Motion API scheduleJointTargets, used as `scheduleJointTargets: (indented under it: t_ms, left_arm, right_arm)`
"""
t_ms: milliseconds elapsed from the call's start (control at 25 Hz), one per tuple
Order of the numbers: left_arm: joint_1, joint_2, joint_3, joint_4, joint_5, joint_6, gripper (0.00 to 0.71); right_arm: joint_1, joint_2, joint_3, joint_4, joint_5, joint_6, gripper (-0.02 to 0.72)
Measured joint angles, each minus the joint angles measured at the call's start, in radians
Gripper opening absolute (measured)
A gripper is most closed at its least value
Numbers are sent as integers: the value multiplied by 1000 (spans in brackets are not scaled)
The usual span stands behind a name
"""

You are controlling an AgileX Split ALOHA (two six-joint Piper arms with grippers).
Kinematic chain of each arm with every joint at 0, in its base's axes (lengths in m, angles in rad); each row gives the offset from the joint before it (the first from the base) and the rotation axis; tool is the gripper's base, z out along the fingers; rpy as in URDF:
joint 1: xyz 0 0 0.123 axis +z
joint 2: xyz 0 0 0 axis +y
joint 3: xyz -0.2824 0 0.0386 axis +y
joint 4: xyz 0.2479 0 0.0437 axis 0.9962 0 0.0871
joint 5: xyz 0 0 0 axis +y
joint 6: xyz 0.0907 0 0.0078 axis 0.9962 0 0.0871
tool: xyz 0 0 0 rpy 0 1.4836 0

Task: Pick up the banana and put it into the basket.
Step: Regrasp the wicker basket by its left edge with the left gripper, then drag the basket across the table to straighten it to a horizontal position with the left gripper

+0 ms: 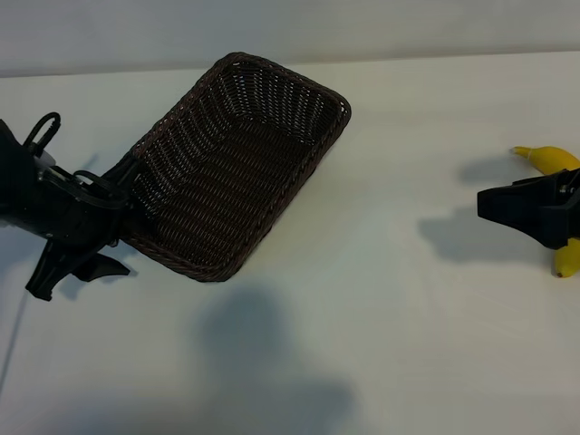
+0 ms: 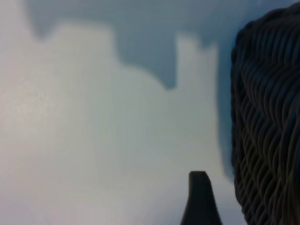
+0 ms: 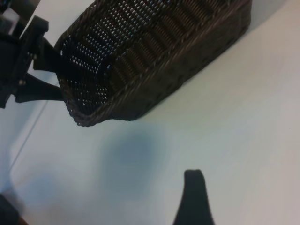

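From outside, my left gripper (image 1: 77, 272) sits at the left edge of the frame, fingers spread wide and holding nothing, with one finger on each side of the near corner of the basket (image 1: 237, 163), which lies upper centre on the table (image 1: 408, 299). My right gripper (image 1: 521, 208) hangs at the right edge, also open and empty, over the banana (image 1: 555, 159), whose ends show above and below it.

My left wrist view shows one fingertip (image 2: 200, 197) low in the frame beside the basket's wall (image 2: 269, 122).

My right wrist view shows one fingertip (image 3: 194, 197) at the bottom, the basket (image 3: 154, 56) across the top, and the left gripper (image 3: 28, 65) at its corner.
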Motion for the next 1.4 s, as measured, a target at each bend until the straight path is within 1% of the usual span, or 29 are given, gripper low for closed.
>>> scheduleJointTargets:
  t_ms: [200, 480, 600, 760, 800, 1200, 1400]
  left_arm:
    - [0, 24, 0, -7, -25, -1, 518]
    - [0, 62, 0, -15, -41, -1, 409]
    - [0, 62, 0, -15, -53, -1, 334]
    - [0, 62, 0, -22, -64, -2, 179]
    - [0, 62, 0, -22, -64, -1, 161]
    - [0, 62, 0, -22, -70, 0, 160]
    - [0, 48, 0, -28, -69, 34, 160]
  right_arm:
    - [0, 0, 0, 0, 0, 0, 559]
    - [0, 0, 0, 0, 0, 0, 559]
    - [0, 0, 0, 0, 0, 0, 559]
    - [0, 0, 0, 0, 0, 0, 559]
    - [0, 0, 0, 0, 0, 0, 559]
    - [0, 0, 0, 0, 0, 0, 559]
    - [0, 0, 0, 0, 0, 0, 559]
